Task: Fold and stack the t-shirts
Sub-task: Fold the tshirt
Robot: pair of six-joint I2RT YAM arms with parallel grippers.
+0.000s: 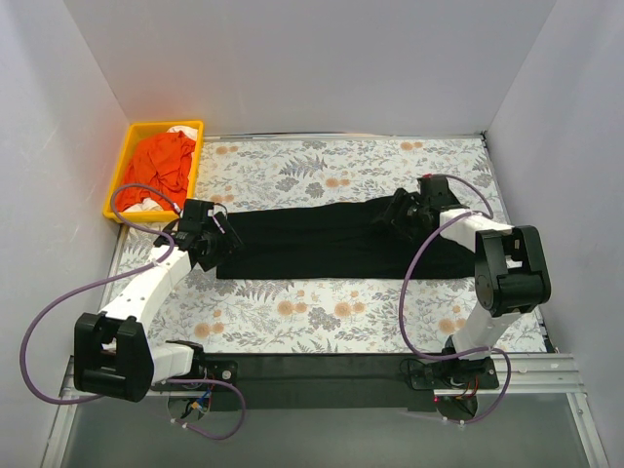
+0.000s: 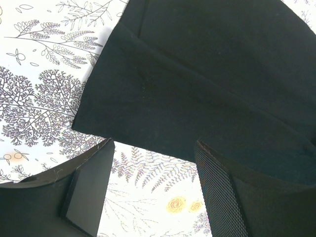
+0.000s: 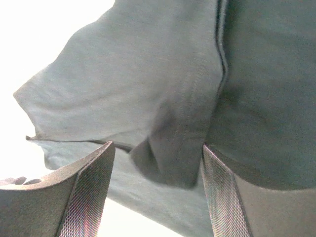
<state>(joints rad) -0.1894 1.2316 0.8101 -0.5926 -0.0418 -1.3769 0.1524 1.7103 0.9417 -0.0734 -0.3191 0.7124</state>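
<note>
While the big, soft black cloth t-shirt (image 1: 331, 244) lies in a long strip across the flowery table (image 1: 322, 312), the left claw (image 1: 216, 239) and right claw (image 1: 402, 213) sit partly open at its ends

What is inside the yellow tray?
Crumpled orange cloth fills the yellow tray, with bits of white cloth peeking out. Whatever lies underneath is covered, so I cannot tell.

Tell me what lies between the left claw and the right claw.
The black t-shirt, lying as a long band on the table, fills the stretch from the left claw to the right claw. The top view shows it.
</note>
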